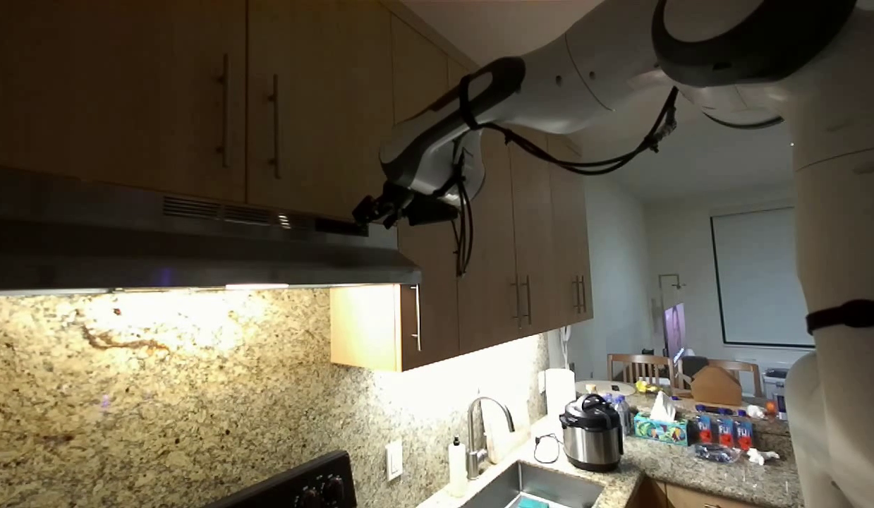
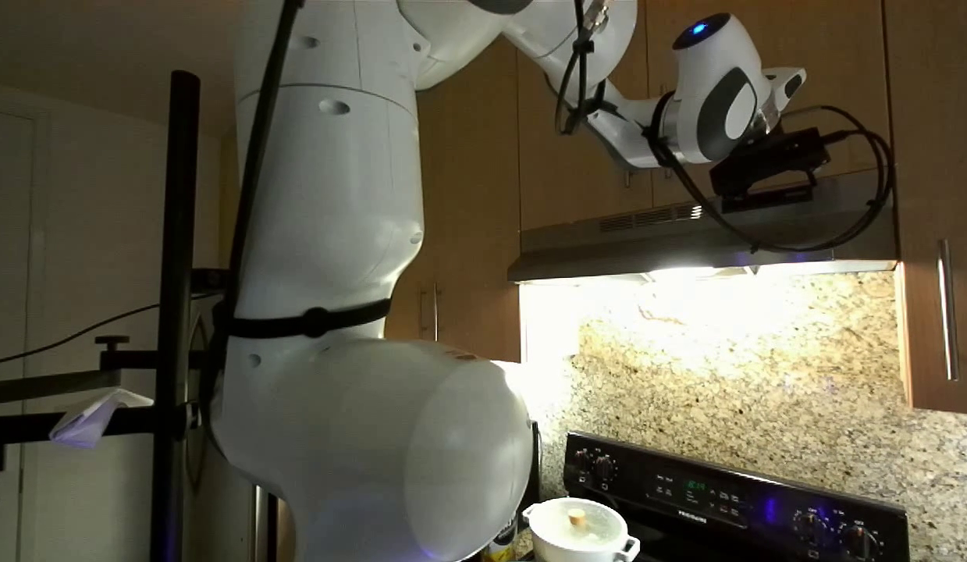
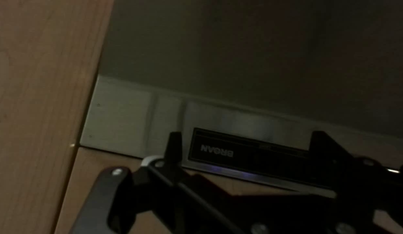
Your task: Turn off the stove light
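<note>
The range hood runs below the wooden cabinets and also shows in an exterior view. Its stove light is lit and shines on the granite wall. The black control panel sits at the right end of the hood front. In the wrist view the panel carries an upside-down BROAN label. My gripper is in front of the panel; it also shows in the wrist view. Its fingertips are wide apart, with nothing between them, on both sides of the panel. The switches are too dark to make out.
Cabinet doors with bar handles stand above the hood. A lower cabinet adjoins its right end. Loose cables hang from the wrist. Below are the stove panel, a white pot and a sink.
</note>
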